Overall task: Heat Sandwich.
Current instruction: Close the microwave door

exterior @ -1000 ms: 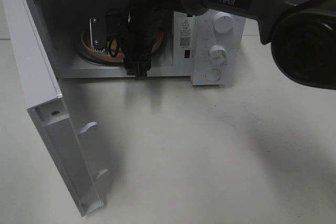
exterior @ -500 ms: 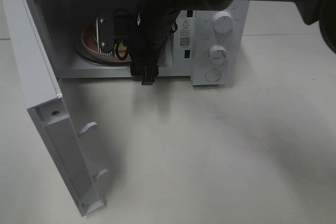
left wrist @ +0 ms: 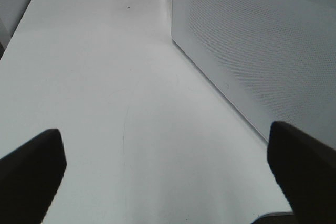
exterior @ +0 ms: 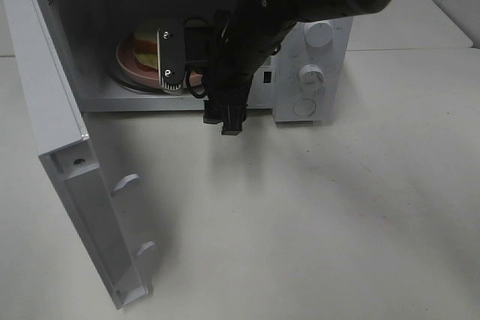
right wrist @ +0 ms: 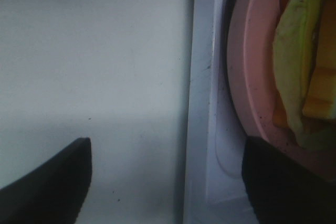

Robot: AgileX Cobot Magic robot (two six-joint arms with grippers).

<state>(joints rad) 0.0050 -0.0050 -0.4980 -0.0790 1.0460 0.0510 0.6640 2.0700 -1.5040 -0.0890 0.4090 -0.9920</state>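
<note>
The sandwich point(exterior: 144, 41) lies on a round pink plate point(exterior: 129, 64) inside the open microwave point(exterior: 311, 73). My right gripper point(exterior: 177, 65) hangs at the mouth of the cavity, just in front of and right of the plate, open and holding nothing. In the right wrist view, green lettuce and yellow filling of the sandwich point(right wrist: 302, 61) show on the plate point(right wrist: 247, 72), with the gripper point(right wrist: 165, 182) open over the microwave's front sill. My left gripper point(left wrist: 165, 177) is open above bare table beside the microwave's perforated side wall point(left wrist: 252, 40). The exterior view does not show it.
The microwave door point(exterior: 64, 155) stands swung wide open to the left, reaching toward the table's front. Two knobs and a round button point(exterior: 306, 107) sit on the control panel at the right. White table point(exterior: 315, 215) spreads in front.
My right gripper has pulled back out of the microwave cavity, moving right and toward the front. The plate stays inside, and the sandwich now shows.
</note>
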